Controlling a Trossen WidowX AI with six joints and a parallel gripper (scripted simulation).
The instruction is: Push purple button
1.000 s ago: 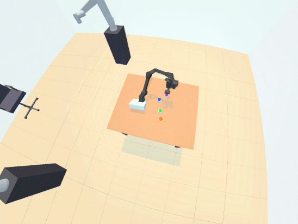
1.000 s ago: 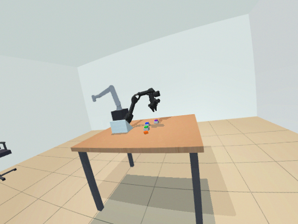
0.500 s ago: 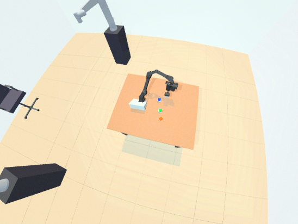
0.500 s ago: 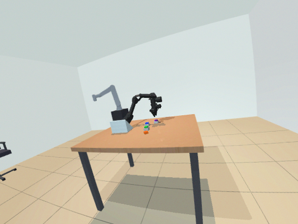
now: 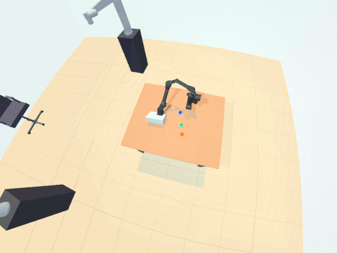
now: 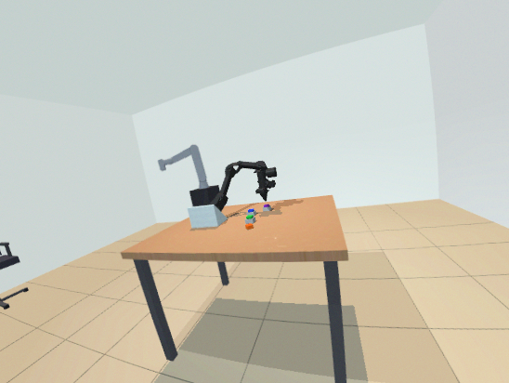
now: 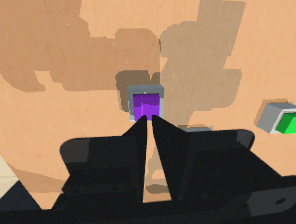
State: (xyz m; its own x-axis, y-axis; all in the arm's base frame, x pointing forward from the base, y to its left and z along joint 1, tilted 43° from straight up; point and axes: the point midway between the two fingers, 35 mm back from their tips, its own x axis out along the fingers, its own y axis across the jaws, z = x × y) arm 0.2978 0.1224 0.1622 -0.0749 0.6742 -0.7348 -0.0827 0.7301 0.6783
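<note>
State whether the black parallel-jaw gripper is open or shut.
Shut, holding nothing: the black parallel-jaw gripper has its fingertips nearly touching, pointed at the square purple button.

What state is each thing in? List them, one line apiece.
gripper: shut, holding nothing, tips poised above the purple button
purple button: not visibly pressed; contact cannot be told
green button: untouched, off to the side
blue button: untouched, near the arm's base
orange block: resting on the table, untouched
table: standing on its legs, carrying the arm, buttons and block
</note>
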